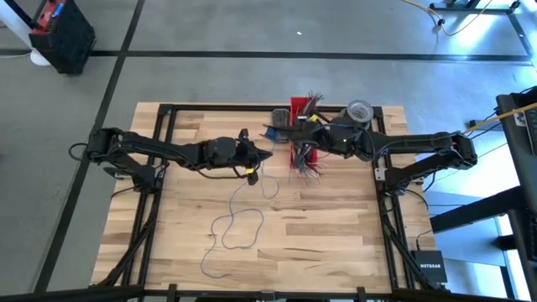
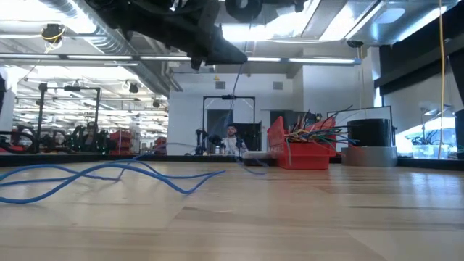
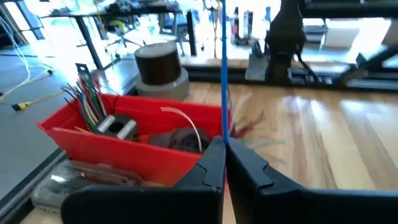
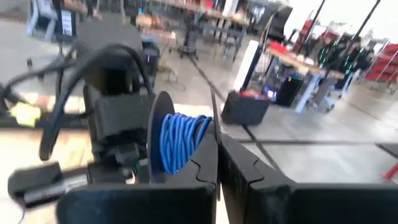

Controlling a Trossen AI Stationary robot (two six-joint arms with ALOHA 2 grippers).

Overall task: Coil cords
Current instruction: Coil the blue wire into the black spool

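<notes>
A thin blue cord [image 1: 239, 231] lies in loose loops on the wooden table [image 1: 336, 235] and rises to my two grippers above the table's middle. My left gripper [image 3: 224, 146], also seen from above [image 1: 267, 156], is shut on the cord [image 3: 222, 74]. My right gripper [image 4: 218, 140] is shut, level and higher, over the red bin [image 1: 294, 138]. A coil of blue cord [image 4: 180, 140] sits right beside its fingers, against a dark round part. What the coil is wound on, I cannot tell. My left gripper pinches one strand of the blue cord [image 3: 224, 138] between its two fingertips, coming in nearly level from the table's left. From the pinch the strand runs straight and taut away and up. Below, the cord [image 2: 235, 109] hangs down to the table. My right gripper is shut at the cord's coil, whose turns [image 4: 196, 140] lie against one finger [image 4: 205, 158]. A thin strand [image 4: 213, 112] runs out from the fingertips. The pinch itself is hidden by the fingers. The coil is held clear of the table.
A red bin [image 3: 124, 143] with short coloured wire ends stands at the table's far middle, just beyond my grippers. A grey tape roll [image 1: 359, 111] stands to its right. More slack cord [image 2: 109, 174] lies toward the near left. The near right of the table shows bare wood.
</notes>
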